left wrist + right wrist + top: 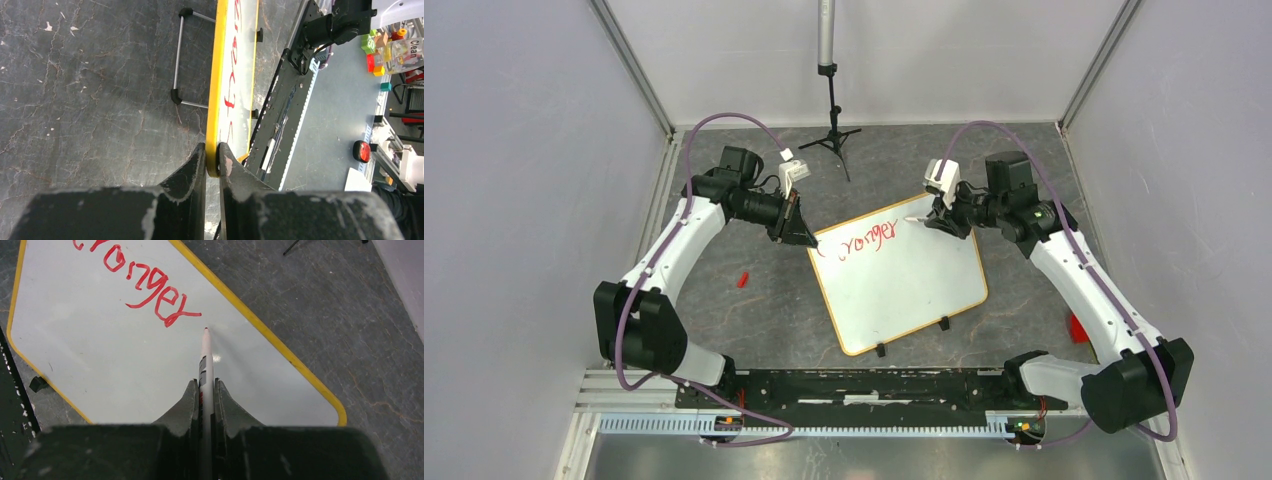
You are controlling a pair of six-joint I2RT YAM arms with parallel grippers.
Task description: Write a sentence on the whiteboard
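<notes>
Whiteboard (914, 285) sits askew mid-bench (764, 330), red writing (150, 290) near its far edge. My left jaws pinch its yellow corner frame. My right jaws clamp a marker (205, 352), tip just past the last letter.

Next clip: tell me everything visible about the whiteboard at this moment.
The whiteboard is a white rectangle, turned askew, with rounded corners, a thin yellow-orange frame and two black clip feet on its near edge. Red writing crosses its far end. The left gripper pinches its frame; the right gripper holds a marker over its surface.
</notes>
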